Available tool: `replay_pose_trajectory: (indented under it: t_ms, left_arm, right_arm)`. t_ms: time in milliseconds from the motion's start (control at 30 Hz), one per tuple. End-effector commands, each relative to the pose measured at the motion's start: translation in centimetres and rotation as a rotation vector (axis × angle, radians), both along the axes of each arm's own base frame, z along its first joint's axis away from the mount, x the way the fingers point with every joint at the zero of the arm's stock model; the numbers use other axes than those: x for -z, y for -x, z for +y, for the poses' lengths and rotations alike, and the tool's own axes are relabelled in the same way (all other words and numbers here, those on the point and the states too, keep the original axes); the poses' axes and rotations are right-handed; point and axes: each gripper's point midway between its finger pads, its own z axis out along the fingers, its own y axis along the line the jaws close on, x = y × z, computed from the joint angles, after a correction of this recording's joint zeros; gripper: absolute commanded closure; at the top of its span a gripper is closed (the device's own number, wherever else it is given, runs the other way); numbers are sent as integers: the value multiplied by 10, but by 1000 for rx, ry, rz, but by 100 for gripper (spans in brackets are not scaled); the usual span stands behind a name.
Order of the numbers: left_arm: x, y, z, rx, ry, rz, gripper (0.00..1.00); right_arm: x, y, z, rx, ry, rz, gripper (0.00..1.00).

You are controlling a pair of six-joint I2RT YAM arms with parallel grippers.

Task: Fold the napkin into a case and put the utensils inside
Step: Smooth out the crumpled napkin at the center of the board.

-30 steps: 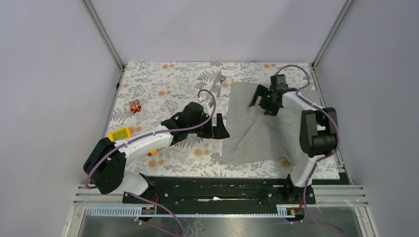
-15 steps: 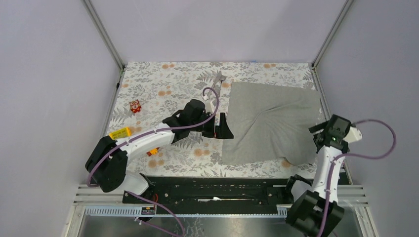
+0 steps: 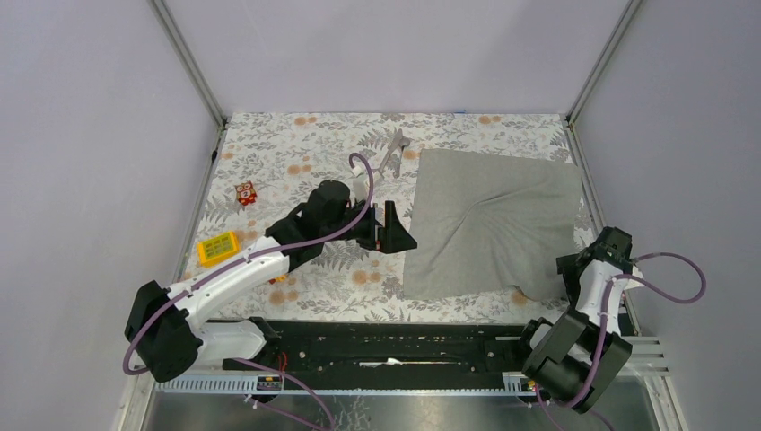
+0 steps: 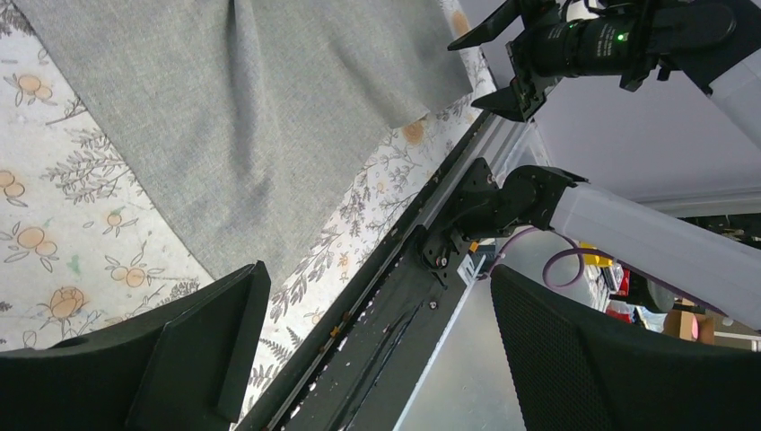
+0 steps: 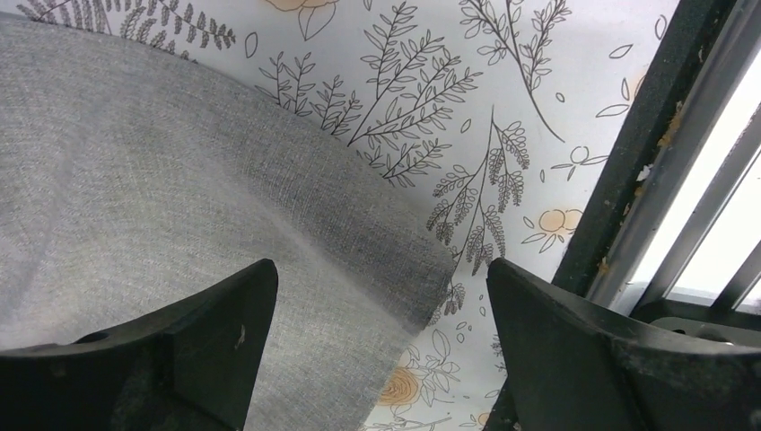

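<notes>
My left jaws and right jaws both stand wide open and hold nothing. The napkin (image 3: 494, 215) lies flat at 3 o'clock on the table (image 3: 269, 162). It is soft, light, limp cloth. Pinch its 5 o'clock corner, which appears slightly raised before my right jaws.

A white tablecloth (image 3: 296, 153) with grey leaves and orange flowers is spread out flat. It is closed in on three sides by plain, pale purple walls (image 3: 386, 54). Two silver metal posts (image 3: 190, 65) are seen at the far corners. A black rail (image 3: 395, 346) is fixed along the near edge, and a shiny metal sheet (image 3: 404, 404) is seen below it. Everything is lit by soft, even light.
</notes>
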Motion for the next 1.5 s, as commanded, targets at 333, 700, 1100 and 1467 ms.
replay_pose_trajectory:
  t_ms: [333,700,1100,1467]
  left_arm:
    - [-9,1,3,18,-7,-43,1]
    - [-13,5,-1,29,29,-25,1]
    - [-11,16,4,37,58,6,1]
    - [-3,8,3,12,36,4,1]
  right_arm:
    - [6,-11,-17,8,93,-65,68]
    - [-27,41,-36,244,244,102,83]
    - [-52,48,-39,296,307,50,51]
    - [-83,-100,-17,-375,159,-418,28]
